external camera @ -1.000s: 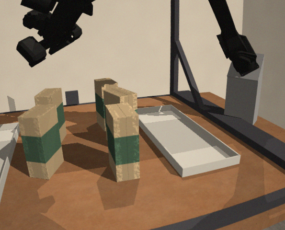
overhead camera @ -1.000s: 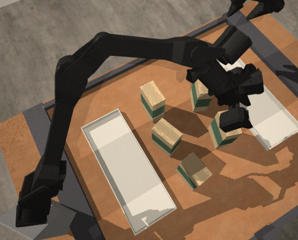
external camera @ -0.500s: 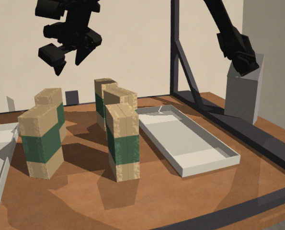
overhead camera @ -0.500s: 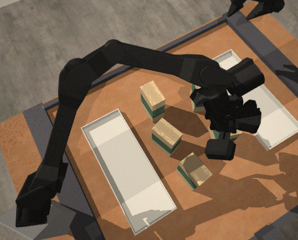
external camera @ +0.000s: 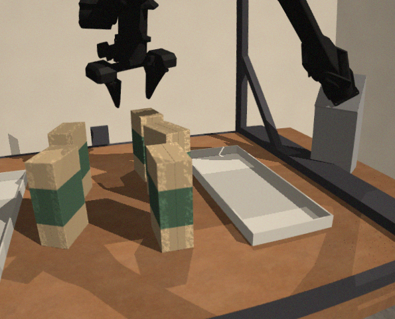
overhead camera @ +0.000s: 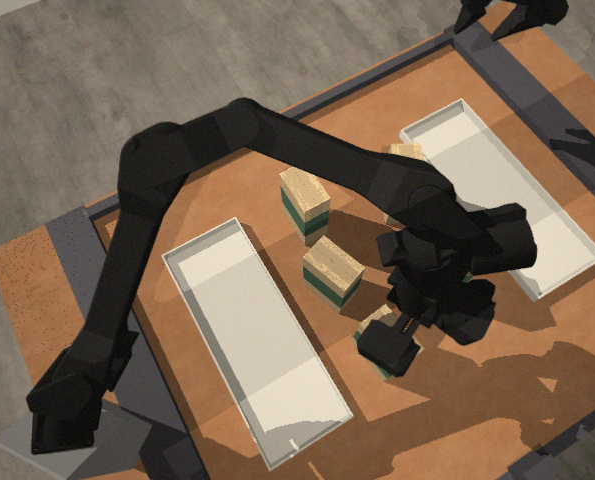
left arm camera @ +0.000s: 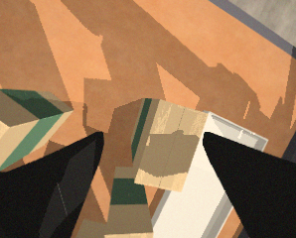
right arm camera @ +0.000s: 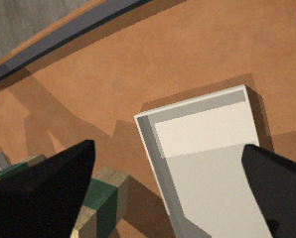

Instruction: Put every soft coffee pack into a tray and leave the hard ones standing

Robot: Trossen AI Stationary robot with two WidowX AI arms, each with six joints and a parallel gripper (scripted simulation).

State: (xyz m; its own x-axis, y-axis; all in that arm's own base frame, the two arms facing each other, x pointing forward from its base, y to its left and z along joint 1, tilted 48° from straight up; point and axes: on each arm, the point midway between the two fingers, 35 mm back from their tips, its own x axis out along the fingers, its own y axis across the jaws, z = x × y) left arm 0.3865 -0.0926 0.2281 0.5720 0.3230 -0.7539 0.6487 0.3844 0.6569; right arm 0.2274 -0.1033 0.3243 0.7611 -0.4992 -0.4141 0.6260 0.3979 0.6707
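Note:
Five tan coffee packs with green bands stand on the bench. The left row has three: one (overhead camera: 304, 204), one (overhead camera: 332, 270), and an end one (overhead camera: 377, 322) mostly hidden under my left gripper (overhead camera: 406, 330). In the exterior view the left gripper (external camera: 132, 87) is open and empty, and hangs just above that far pack (external camera: 143, 137). In the left wrist view its top (left arm camera: 170, 154) lies between the open fingers. The right row's packs (external camera: 58, 202) (external camera: 72, 144) stand apart. My right gripper (overhead camera: 486, 18) is open and high at the bench's far edge, and is also open in its wrist view (right arm camera: 168, 146).
The left tray (overhead camera: 256, 335) lies flat and empty beside the left row; it also shows in the exterior view (external camera: 259, 192). The right tray (overhead camera: 504, 191) lies flat and empty, also seen in the right wrist view (right arm camera: 213, 164). A dark frame post (external camera: 241, 65) stands behind the left tray.

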